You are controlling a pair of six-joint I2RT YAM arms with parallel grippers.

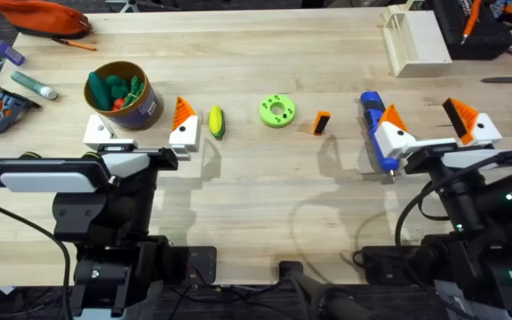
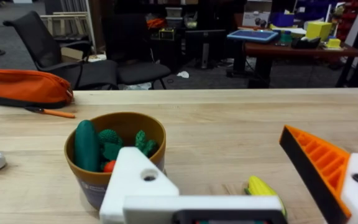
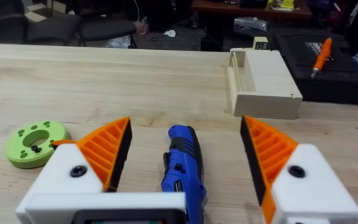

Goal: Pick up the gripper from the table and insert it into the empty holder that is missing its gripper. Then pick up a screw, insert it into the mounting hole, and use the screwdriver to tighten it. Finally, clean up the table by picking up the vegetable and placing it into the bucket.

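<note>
Pale wooden tabletop [image 1: 265,196] carries everything, with chairs and cluttered benches in the room behind. Starting at the left gripper [image 1: 140,133], its two bases stand spread wide. One carries an orange ribbed finger [image 1: 182,110], while the other is a bare small white blocky plastic holder [image 1: 99,132] with its mounting hole showing. Just past that holder, toward eleven o'clock, sits the round brown bucket [image 1: 123,93], already holding green toy produce. At three o'clock from the ribbed finger, just beside it, lies the yellow oval toy vegetable with green ends [image 1: 215,121]. Further along at three o'clock come a flat green ring-shaped disc [image 1: 276,110] and then the loose small orange wedge-shaped gripper with a black face [image 1: 322,123].

The right gripper [image 1: 429,124] is also spread, both ribbed fingers fitted, held above and to the right of the blue pen-shaped electric screwdriver [image 1: 376,133] without pinching it.

Risk as I judge it: the little wedge could tip or skid when pinched, and seating it crooked in the holder would misalign the screw hole. The screwdriver may roll if nudged.
</note>
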